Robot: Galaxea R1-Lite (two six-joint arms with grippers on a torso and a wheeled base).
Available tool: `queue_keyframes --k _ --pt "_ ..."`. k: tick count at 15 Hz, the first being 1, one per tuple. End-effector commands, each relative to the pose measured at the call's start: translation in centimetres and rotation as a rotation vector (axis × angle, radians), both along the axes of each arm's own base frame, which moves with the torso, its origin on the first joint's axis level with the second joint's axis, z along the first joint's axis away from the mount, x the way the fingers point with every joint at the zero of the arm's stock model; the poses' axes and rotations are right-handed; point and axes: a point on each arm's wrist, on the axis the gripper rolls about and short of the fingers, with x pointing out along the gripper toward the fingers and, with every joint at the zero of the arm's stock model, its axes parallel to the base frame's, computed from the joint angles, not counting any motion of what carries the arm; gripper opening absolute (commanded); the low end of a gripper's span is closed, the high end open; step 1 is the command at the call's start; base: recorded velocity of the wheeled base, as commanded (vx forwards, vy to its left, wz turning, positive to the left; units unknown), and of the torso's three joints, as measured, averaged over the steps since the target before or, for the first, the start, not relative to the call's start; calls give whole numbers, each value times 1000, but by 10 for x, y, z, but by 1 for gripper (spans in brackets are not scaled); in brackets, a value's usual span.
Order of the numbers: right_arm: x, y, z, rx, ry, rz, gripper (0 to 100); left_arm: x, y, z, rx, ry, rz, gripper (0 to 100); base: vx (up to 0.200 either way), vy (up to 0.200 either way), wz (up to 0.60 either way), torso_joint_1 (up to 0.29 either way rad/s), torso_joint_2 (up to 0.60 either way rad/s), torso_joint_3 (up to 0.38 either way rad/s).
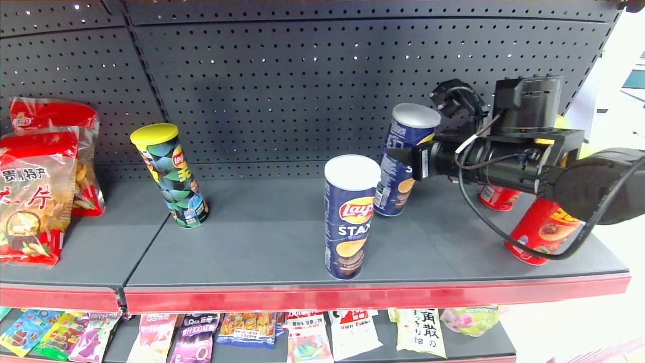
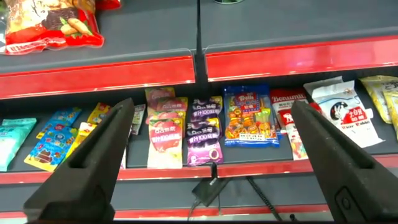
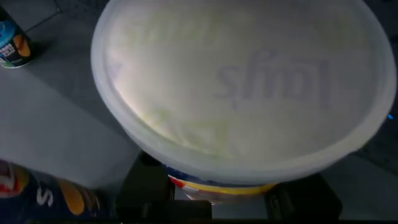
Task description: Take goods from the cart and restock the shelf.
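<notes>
Left end effector: the left end effector (image 2: 211,109) is hanging in front of the lower shelf (image 2: 261,167). Its two fingers are spreading wide apart and holding nothing.
Lower shelf: candy bags (image 2: 249,118) are lying in a row on it.
Front of the shelf: the front blue chip can (image 1: 350,217) is standing up straight near the red edge of the shelf (image 1: 262,237).
Left side: the snack bags (image 1: 35,196) are leaning at the far left. The green chip can (image 1: 174,176) with a yellow lid is standing beside them, well apart from the blue cans.
Right end effector: the right end effector (image 1: 403,159) is squeezing the back blue chip can (image 1: 408,131) around its middle.
Back blue chip can: it is tilting, just behind the front blue chip can, with its bottom down at the shelf.
Right side: the red chip cans (image 1: 541,232) are sitting under and behind the right arm.
Back: the pegboard wall (image 1: 302,75) is rising behind everything.
</notes>
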Motion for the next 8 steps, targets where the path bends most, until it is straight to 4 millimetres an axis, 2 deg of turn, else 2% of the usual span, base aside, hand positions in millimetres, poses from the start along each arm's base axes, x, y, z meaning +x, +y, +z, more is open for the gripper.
queue_keyframes --k 1,8 --pt "13 17 -10 -6 15 28 0 0 0 0 0 5 1 100 0 0 0 0 0 0" --pt "20 38 -14 -6 9 73 0 0 0 0 0 3 1 100 0 0 0 0 0 0"
